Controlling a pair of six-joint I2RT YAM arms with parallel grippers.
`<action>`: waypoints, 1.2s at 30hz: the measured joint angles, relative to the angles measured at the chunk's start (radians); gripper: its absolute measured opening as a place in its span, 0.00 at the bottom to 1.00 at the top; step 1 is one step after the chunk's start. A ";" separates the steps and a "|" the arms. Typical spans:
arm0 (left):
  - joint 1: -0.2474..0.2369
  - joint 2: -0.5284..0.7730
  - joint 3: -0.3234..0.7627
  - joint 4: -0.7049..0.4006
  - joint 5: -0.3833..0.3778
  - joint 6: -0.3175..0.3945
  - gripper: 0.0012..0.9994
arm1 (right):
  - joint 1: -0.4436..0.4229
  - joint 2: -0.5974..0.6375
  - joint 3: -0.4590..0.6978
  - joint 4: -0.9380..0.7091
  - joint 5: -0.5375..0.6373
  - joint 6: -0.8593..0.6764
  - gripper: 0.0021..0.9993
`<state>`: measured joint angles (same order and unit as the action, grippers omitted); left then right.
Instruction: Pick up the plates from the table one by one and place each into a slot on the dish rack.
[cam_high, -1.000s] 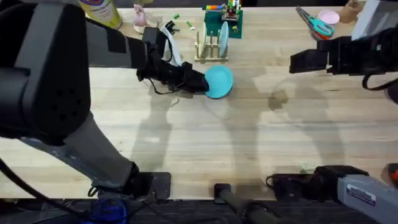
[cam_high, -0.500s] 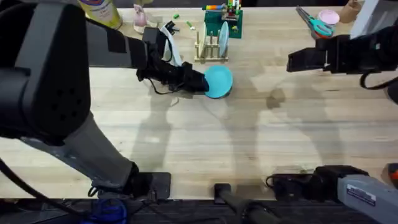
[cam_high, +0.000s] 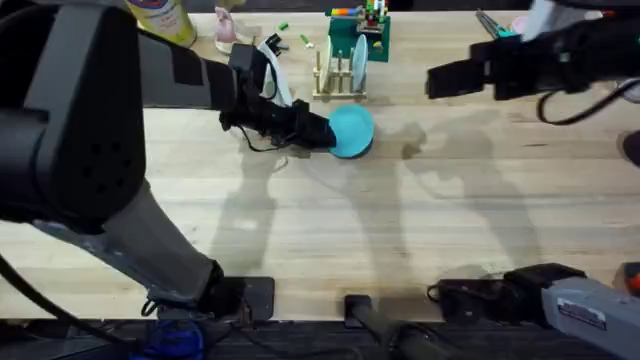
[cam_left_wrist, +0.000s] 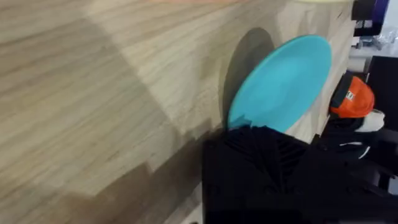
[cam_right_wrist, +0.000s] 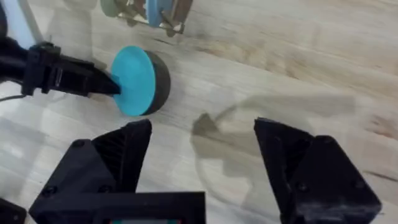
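A sky-blue plate (cam_high: 352, 130) is held at its edge by my left gripper (cam_high: 322, 132), which is shut on it just in front of the dish rack (cam_high: 338, 82). In the left wrist view the plate (cam_left_wrist: 283, 81) sticks out past the black fingers (cam_left_wrist: 261, 155), tilted over the table (cam_left_wrist: 93, 93). Another blue plate (cam_high: 359, 62) stands upright in a rack slot. My right gripper (cam_right_wrist: 202, 149) hangs open above bare wood to the right, with the held plate (cam_right_wrist: 132, 81) and the rack (cam_right_wrist: 146, 11) ahead of it. In the overhead view the right gripper (cam_high: 438, 80) is level with the rack.
A teal-green box with coloured bricks (cam_high: 358, 28) stands right behind the rack. A yellow bottle (cam_high: 165, 20) and a pink item (cam_high: 227, 30) sit at the back left. A black cable (cam_high: 277, 72) loops at the left wrist.
My right arm has swung left and farther back, toward the rack's side. The left gripper and its plate have stayed in place.
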<state>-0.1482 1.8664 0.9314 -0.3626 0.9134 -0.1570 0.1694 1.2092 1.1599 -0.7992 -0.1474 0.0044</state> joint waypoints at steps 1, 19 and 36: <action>0.000 0.000 0.000 0.000 0.000 0.000 0.04 | 0.011 0.019 0.000 0.009 0.000 -0.001 1.00; 0.000 0.000 0.000 0.000 0.000 0.000 0.04 | 0.118 0.335 0.000 0.263 -0.075 0.011 1.00; 0.000 0.000 0.000 0.000 0.000 0.000 0.04 | 0.146 0.519 0.000 0.308 -0.175 0.026 1.00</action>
<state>-0.1482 1.8664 0.9314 -0.3626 0.9134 -0.1570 0.3155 1.7283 1.1603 -0.4914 -0.3229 0.0299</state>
